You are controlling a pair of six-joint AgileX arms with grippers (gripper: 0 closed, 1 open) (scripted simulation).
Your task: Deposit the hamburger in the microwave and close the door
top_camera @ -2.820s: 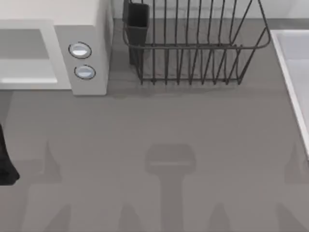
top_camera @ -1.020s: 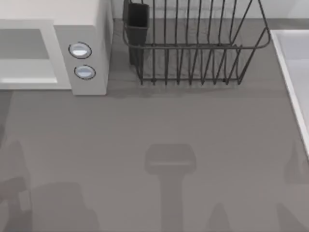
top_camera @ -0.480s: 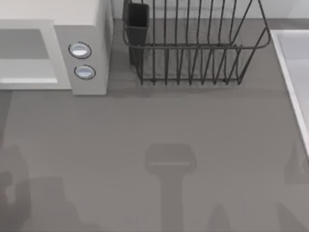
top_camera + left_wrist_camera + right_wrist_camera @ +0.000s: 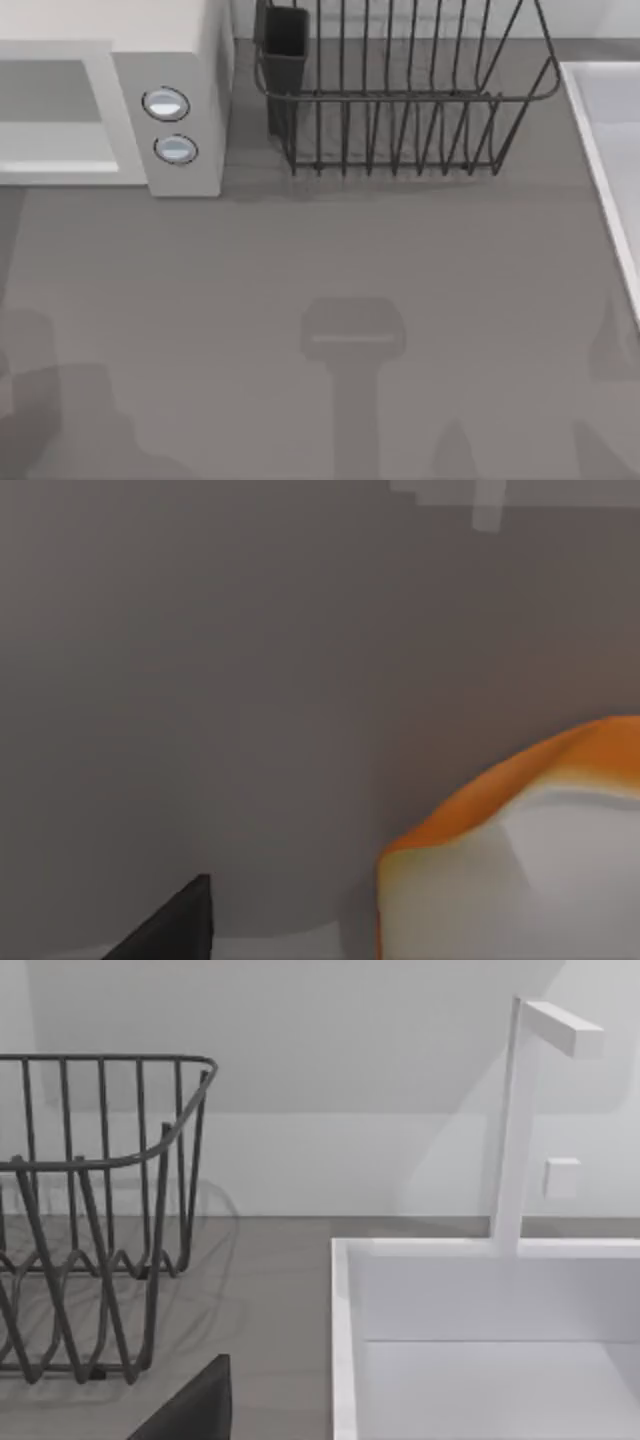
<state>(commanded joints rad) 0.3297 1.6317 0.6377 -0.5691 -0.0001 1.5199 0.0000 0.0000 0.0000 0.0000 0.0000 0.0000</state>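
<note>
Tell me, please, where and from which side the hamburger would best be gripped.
Probably across the hamburger at its rounded orange crust, fingers on opposite sides of the bun. In the left wrist view it looms close, domed on top with a pale flat face, so the curved flanks should seat the pads best. Its lower part is out of frame.

At the back of my grey table [image 4: 330,250] stands a dark wire dish rack [image 4: 400,95], with a dark rectangular cutlery cup [image 4: 285,40] hung at its left end. Against the table's right edge lies a white rectangular sink basin [image 4: 480,1330], and a white angular tap [image 4: 530,1090] rises behind it
</note>
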